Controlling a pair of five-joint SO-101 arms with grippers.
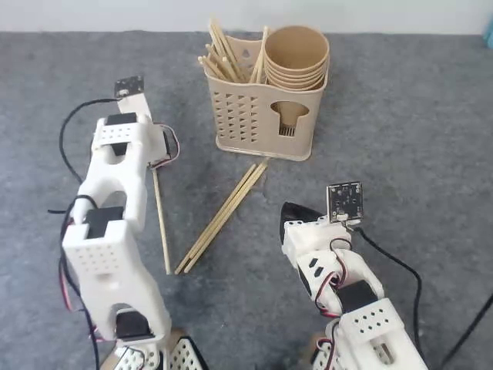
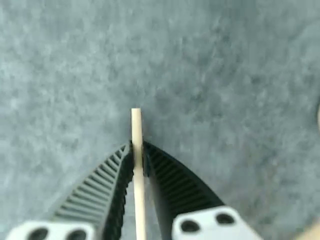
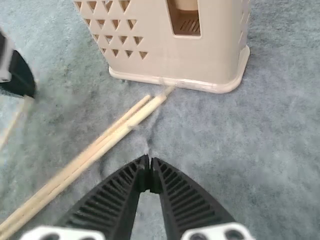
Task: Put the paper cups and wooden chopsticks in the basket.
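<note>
**Carefully now: end-held chopstick, loose bundle nearby**

Toward the left edge of the surface [image 1: 400, 154], left gripper [image 2: 137, 147] clamped on a single chopstick [image 2: 136, 125] close to one tip, with the long remainder trailing toward the near edge. Likely to pivot or slip in so narrow a hold, then miss the opening.

At mid-surface, loose chopsticks [image 1: 223, 216] lying slantwise, one end at the foot of the basket [image 1: 246, 116]. Easily scattered by a low sweep.

Basket near the far edge, crowded with paper cups [image 1: 296, 54]. Could tip if nudged.

Right gripper [image 3: 150, 167] pressed together, empty, beside the bundle.
</note>
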